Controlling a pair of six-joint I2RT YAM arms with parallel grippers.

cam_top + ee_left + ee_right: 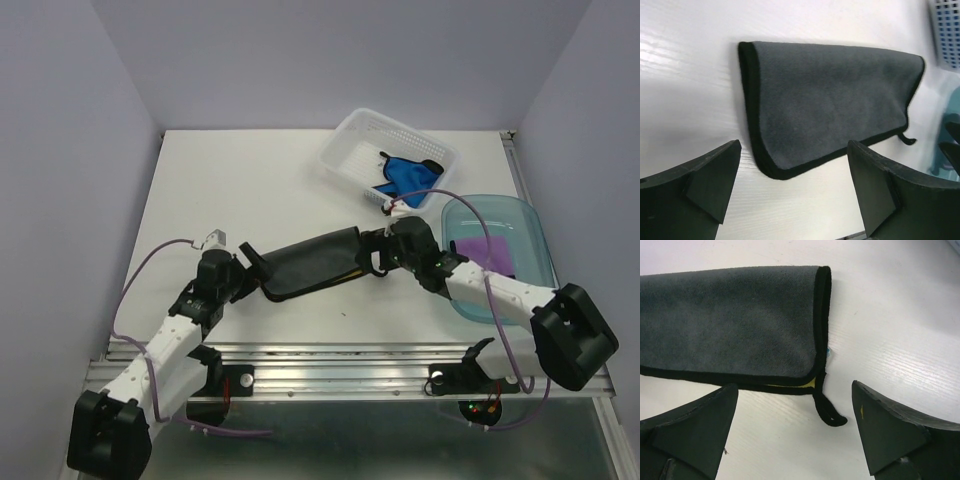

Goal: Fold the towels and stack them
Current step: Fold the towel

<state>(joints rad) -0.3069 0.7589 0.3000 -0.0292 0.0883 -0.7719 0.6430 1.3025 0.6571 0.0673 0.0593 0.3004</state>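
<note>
The left gripper [252, 264] and right gripper [373, 257] both stand spread and empty at either end of the folded black towel [825, 100], which lies flat just beyond their fingertips, so a clean next fold probably means pinching every layer at matching corners.

one black towel [312, 262], one blue towel [408, 175], one purple towel [487, 255], one basket [352, 135], one tray [535, 235]
</note>
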